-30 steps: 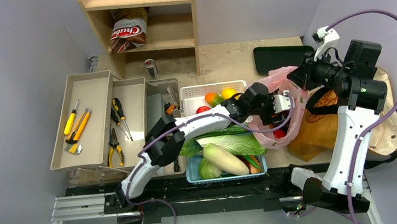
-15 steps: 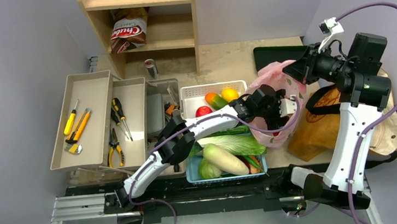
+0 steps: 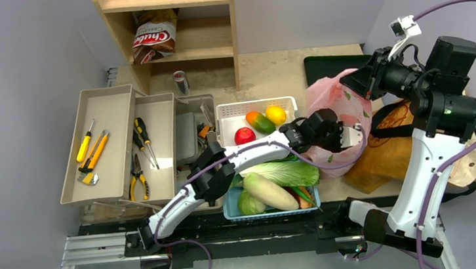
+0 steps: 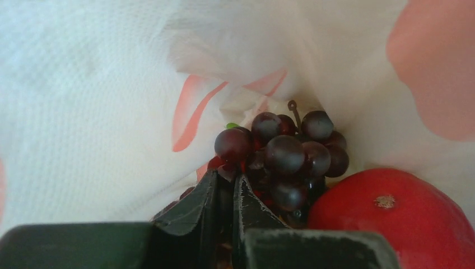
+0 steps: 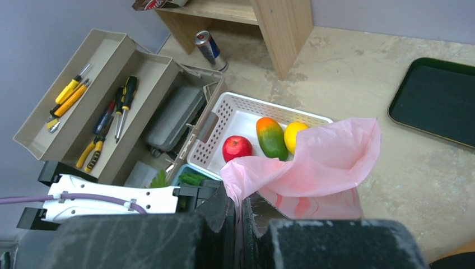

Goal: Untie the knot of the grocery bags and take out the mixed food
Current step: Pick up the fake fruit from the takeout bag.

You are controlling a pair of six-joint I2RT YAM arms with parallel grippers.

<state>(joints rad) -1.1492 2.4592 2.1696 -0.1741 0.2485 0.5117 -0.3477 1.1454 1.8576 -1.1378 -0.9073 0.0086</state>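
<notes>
- Right half of the tabletop, between the white basket (image 3: 227,112) and the brown paper bag (image 3: 385,153): pink plastic bag (image 3: 334,95), thin, translucent, mouth open and lifted.
- Right gripper (image 5: 240,202): fingers pressed together on the pink bag's rim, holding the plastic up above the tabletop.
- Left gripper (image 4: 228,182): reached inside the pink bag; jaws drawn to a narrow slit, the tips pinching the near lower edge of the grapes (image 4: 285,157).
- Grapes: dark bunch with a short stem, lying at the bottom of the pink bag against the plastic.
- Red apple (image 4: 392,218): inside the same bag, touching the grapes on their right.
- White basket, mid-tabletop: one red apple (image 3: 244,135), a green-and-orange mango (image 3: 260,121), a yellow fruit (image 3: 275,114), side by side.
- Blue basket (image 3: 229,208), near edge of the tabletop: napa cabbage (image 3: 288,171) and white daikon (image 3: 268,191), with other greens.
- Brown paper bag: right edge of the tabletop, black straps on top, just beside the pink bag.
- Black tray (image 3: 334,66): far right corner.
- Open tool trays (image 3: 107,140): left edge, holding screwdrivers and pliers.
</notes>
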